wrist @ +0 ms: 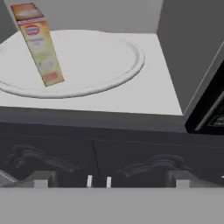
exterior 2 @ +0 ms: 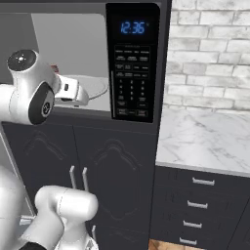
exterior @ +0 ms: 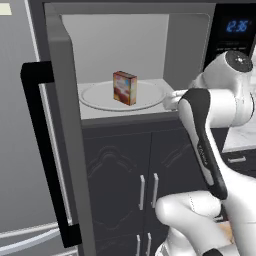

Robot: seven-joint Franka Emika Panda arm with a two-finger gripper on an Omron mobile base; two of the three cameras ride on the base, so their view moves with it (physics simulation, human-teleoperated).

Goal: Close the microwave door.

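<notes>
I saw the microwave door (exterior: 62, 125) standing wide open at the left of the frame, and the microwave (exterior 2: 133, 63) at upper centre. My gripper (wrist: 111, 180) fingers were spread apart, holding nothing.

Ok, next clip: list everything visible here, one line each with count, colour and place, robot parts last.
microwave: 1, grey and black, built in above the dark cabinets, keypad and blue display on its right
microwave door: 1, grey, swung wide open on the left, black bar handle
turntable: 1, pale round plate, on the microwave floor
box: 1, orange-red and yellow, upright on the turntable
cabinet doors: dark, silver handles, below the microwave
drawers: dark, silver handles, under the counter
counter: 1, white marble, right of the microwave
brick wall: pale, behind the counter
fridge door: grey, far left
gripper: 1, fingertips apart, in front of the microwave opening
</notes>
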